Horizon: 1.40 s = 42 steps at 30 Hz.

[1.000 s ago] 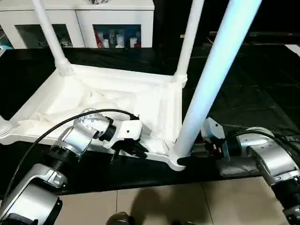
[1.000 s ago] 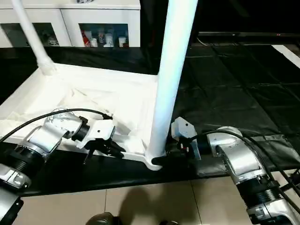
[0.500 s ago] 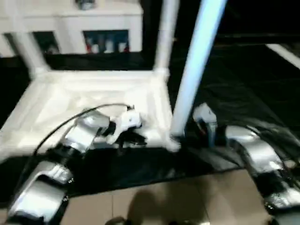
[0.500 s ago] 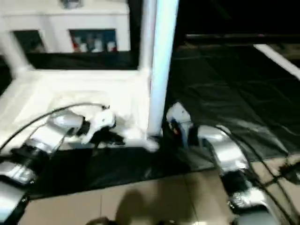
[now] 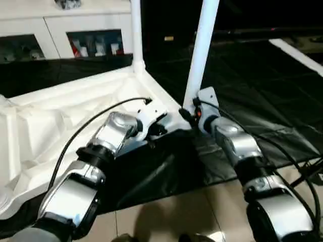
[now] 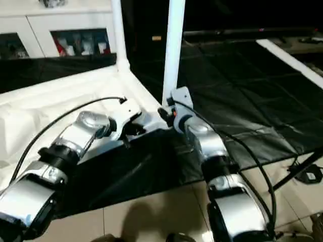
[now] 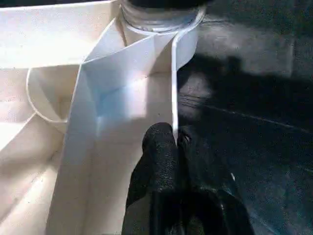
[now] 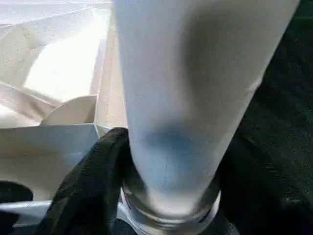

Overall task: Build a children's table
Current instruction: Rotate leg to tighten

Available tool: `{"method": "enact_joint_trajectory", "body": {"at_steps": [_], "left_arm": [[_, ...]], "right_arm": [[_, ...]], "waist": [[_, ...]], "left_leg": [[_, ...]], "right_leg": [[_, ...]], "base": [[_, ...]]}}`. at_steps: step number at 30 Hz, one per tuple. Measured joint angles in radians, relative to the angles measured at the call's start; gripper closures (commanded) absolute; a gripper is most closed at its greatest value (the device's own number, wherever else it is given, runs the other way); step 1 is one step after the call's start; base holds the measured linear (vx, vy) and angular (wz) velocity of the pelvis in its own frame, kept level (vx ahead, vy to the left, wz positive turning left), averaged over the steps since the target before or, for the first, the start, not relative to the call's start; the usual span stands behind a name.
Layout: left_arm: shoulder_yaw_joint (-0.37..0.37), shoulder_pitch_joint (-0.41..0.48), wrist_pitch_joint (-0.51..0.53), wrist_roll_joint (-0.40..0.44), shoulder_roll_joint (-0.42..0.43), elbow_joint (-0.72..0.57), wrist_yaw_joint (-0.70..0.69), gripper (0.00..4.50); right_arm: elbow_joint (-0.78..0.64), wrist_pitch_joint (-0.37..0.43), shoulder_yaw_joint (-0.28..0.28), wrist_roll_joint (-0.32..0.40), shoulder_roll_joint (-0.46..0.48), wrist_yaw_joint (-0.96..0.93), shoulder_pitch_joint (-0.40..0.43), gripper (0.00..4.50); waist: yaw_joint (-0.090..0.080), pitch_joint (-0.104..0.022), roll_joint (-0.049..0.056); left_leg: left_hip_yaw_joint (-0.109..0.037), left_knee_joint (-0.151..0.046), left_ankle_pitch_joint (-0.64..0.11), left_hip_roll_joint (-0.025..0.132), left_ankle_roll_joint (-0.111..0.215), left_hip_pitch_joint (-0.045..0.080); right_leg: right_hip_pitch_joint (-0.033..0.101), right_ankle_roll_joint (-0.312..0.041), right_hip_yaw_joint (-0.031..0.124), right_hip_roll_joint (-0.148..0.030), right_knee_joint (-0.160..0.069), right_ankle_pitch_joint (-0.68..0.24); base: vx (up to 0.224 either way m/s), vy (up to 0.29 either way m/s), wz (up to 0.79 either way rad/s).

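Right gripper (image 5: 191, 114) clamped round the base of an upright leg (image 5: 201, 53), right at its corner socket (image 7: 161, 19). Left gripper (image 7: 172, 143) pinched tight on the thin side rim of the upturned table top (image 5: 60, 116), just beside that socket. Second leg (image 5: 136, 33) standing at the corner beyond. All on black sheeting (image 5: 262, 85), pale floor tiles (image 5: 166, 217) nearer, white cabinet (image 5: 55, 27) behind.

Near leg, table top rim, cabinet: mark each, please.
near leg (image 5: 200, 55), left eye view, mid-shaft.
table top rim (image 5: 65, 88), left eye view, far edge.
cabinet (image 6: 60, 20), right eye view, upper frame.
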Motion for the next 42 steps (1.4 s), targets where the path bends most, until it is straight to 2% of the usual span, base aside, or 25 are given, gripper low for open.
{"method": "enact_joint_trajectory", "body": {"at_steps": [2,4,6,11,12,15,17,21,27,28,30,31,34,35,37,42], "left_arm": [[0.0,-0.003,-0.006,0.0,0.0,0.0,0.0,4.5],[-0.001,-0.003,-0.014,0.0,-0.001,0.0,-0.001,4.5],[-0.003,-0.002,-0.026,-0.001,0.001,-0.001,-0.01,4.5],[-0.005,0.002,-0.051,-0.002,0.018,-0.002,-0.036,4.5],[-0.006,0.004,-0.064,-0.002,0.028,-0.002,-0.048,4.5],[-0.008,0.023,-0.107,-0.003,0.073,-0.009,-0.09,4.5],[-0.01,0.042,-0.138,-0.005,0.108,-0.017,-0.126,4.5],[-0.014,0.066,-0.209,-0.007,0.157,-0.024,-0.192,4.5],[-0.027,0.075,-0.369,0.0,0.191,0.026,-0.237,4.5],[-0.032,0.069,-0.388,0.003,0.196,0.041,-0.237,4.23],[-0.036,0.052,-0.408,0.011,0.205,0.069,-0.247,3.96],[-0.04,0.048,-0.412,0.017,0.213,0.069,-0.257,3.96],[-0.035,0.042,-0.398,0.008,0.234,0.052,-0.314,3.82],[-0.026,0.042,-0.397,-0.002,0.234,0.047,-0.323,3.6],[-0.004,0.042,-0.394,-0.024,0.235,0.045,-0.331,3.48],[0.147,0.034,-0.319,-0.171,0.209,0.022,-0.285,3.11]], "right_arm": [[0.009,-0.009,-0.007,0.005,-0.003,0.0,-0.003,1.33],[0.013,-0.017,-0.004,0.005,-0.017,0.014,0.004,1.15],[-0.015,-0.019,0.004,0.006,-0.042,0.062,0.05,0.98],[-0.117,-0.012,0.015,0.011,-0.119,0.189,0.118,0.54],[-0.159,-0.008,0.015,0.025,-0.149,0.234,0.15,0.34],[-0.269,0.009,0.013,0.067,-0.237,0.357,0.227,0.29],[-0.35,0.021,0.011,0.099,-0.288,0.433,0.271,0.06],[-0.513,0.048,0.009,0.15,-0.355,0.548,0.352,0.06],[-0.68,0.113,0.011,0.194,-0.378,0.577,0.445,0.06],[-0.699,0.123,0.011,0.198,-0.378,0.577,0.453,0.0],[-0.73,0.166,0.01,0.205,-0.381,0.566,0.467,0.0],[-0.738,0.183,0.01,0.207,-0.381,0.559,0.473,0.0],[-0.775,0.268,-0.015,0.26,-0.374,0.543,0.505,0.0],[-0.783,0.281,-0.022,0.266,-0.371,0.533,0.514,0.0],[-0.801,0.288,-0.026,0.266,-0.367,0.513,0.522,0.0],[-0.873,0.243,-0.057,0.236,-0.285,0.374,0.547,0.0]], "waist": [[0.011,0.0,0.0],[0.019,0.0,0.0],[0.026,0.0,0.0],[0.028,0.0,0.001],[0.029,0.001,0.001],[0.03,0.001,0.001],[0.03,0.0,0.001],[0.036,0.0,0.002],[0.044,-0.001,0.003],[0.044,-0.001,0.003],[0.045,-0.001,0.003],[0.046,-0.001,0.003],[0.045,-0.001,0.004],[0.046,-0.001,0.004],[0.047,-0.001,0.004],[0.046,-0.002,0.004]], "left_leg": [[0.002,0.0,0.0,0.0,0.0,-0.003],[0.002,-0.001,0.001,0.001,-0.002,-0.003],[0.003,-0.001,0.001,0.001,-0.002,-0.003],[0.006,-0.001,0.001,0.001,-0.002,-0.002],[0.006,-0.001,0.001,0.001,-0.002,-0.002],[0.007,-0.001,0.001,0.002,-0.002,-0.002],[0.007,-0.002,0.001,0.002,-0.002,-0.001],[0.007,-0.002,0.001,0.002,-0.002,0.0],[0.007,-0.002,0.001,0.002,-0.002,0.002],[0.007,-0.002,0.001,0.002,-0.002,0.002],[0.007,-0.002,0.001,0.002,-0.002,0.002],[0.007,-0.002,0.002,0.002,-0.003,0.002],[0.007,-0.002,0.002,0.002,-0.003,0.003],[0.007,-0.002,0.002,0.002,-0.003,0.002],[0.007,-0.002,0.002,0.002,-0.003,0.002],[0.007,-0.002,0.002,0.002,-0.003,0.002]], "right_leg": [[-0.008,0.0,0.003,0.0,0.007,-0.003],[-0.01,-0.001,0.003,0.001,0.009,-0.004],[-0.01,-0.001,0.003,0.001,0.008,-0.004],[-0.011,-0.001,0.006,0.001,0.008,-0.004],[-0.011,-0.001,0.006,0.001,0.008,-0.004],[-0.011,-0.001,0.006,0.001,0.008,-0.004],[-0.011,0.0,0.006,0.002,0.008,-0.004],[-0.01,0.006,0.006,0.002,0.008,-0.007],[-0.008,0.006,0.007,0.002,0.007,-0.008],[-0.008,0.007,0.007,0.002,0.007,-0.008],[-0.007,0.007,0.007,0.002,0.007,-0.008],[-0.007,0.007,0.007,0.002,0.007,-0.008],[-0.007,0.007,0.007,0.002,0.006,-0.008],[-0.007,0.007,0.007,0.002,0.006,-0.008],[-0.007,0.007,0.007,0.002,0.006,-0.008],[-0.007,0.007,0.007,0.002,0.007,-0.008]], "base": [[0.0,0.0,0.0],[0.0,0.0,0.0],[0.0,0.0,0.0],[0.0,0.0,0.0],[0.0,0.0,0.0],[0.0,0.0,0.0],[0.0,0.0,0.0],[0.0,0.0,0.0],[0.0,0.0,0.0],[0.0,0.0,0.0],[0.0,0.0,0.0],[0.0,0.0,0.0],[0.0,0.0,0.0],[0.0,0.0,0.0],[0.0,0.0,0.0],[0.0,0.0,0.0]]}}
